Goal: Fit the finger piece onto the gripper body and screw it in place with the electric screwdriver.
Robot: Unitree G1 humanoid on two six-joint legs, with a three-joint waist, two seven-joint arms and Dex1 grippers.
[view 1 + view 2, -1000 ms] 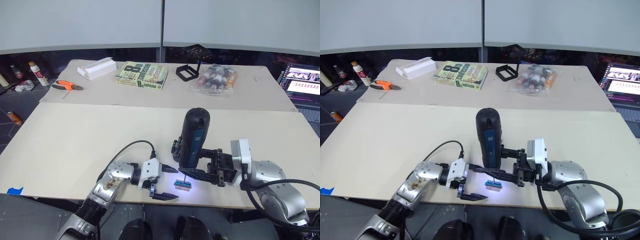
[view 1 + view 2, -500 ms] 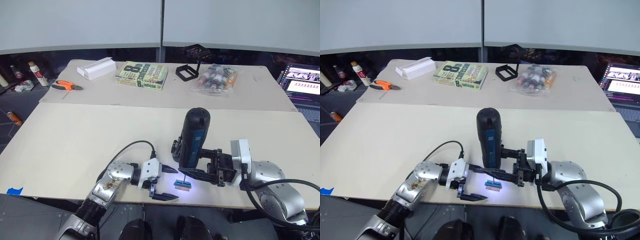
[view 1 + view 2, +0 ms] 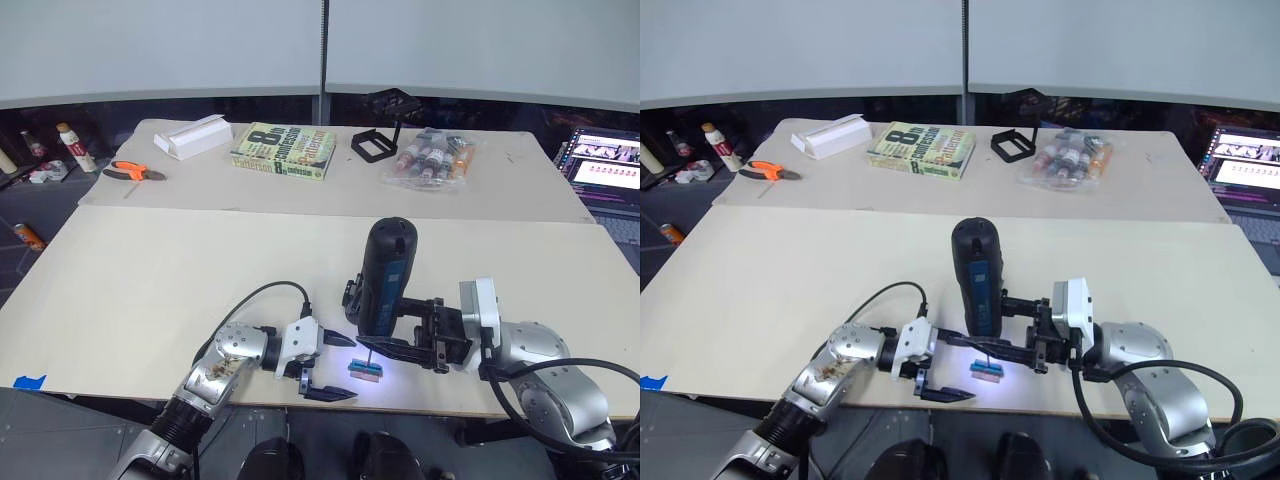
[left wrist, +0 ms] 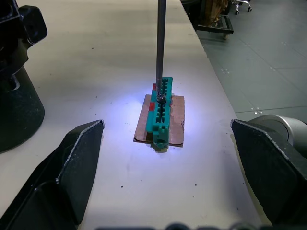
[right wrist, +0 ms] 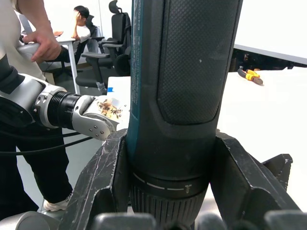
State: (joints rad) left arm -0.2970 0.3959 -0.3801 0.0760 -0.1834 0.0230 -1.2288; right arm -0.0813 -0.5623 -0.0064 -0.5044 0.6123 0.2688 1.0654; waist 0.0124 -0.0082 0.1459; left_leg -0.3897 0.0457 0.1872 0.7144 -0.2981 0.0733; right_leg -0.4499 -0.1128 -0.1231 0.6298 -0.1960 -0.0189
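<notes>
The electric screwdriver stands upright near the front table edge, its dark body clamped by my right gripper, which is shut on it. Its thin bit rests on a small green-and-brown block lit by the tip's white light. My left gripper is open, its two black fingers spread wide on either side of that block without touching it. The gripper body, black with a round base, stands just behind the screwdriver. The finger piece is hidden or out of view.
On the far table lie a white box, a book, orange pliers, a black square frame and a bag of small bottles. A laptop sits at the far right. A person stands close by.
</notes>
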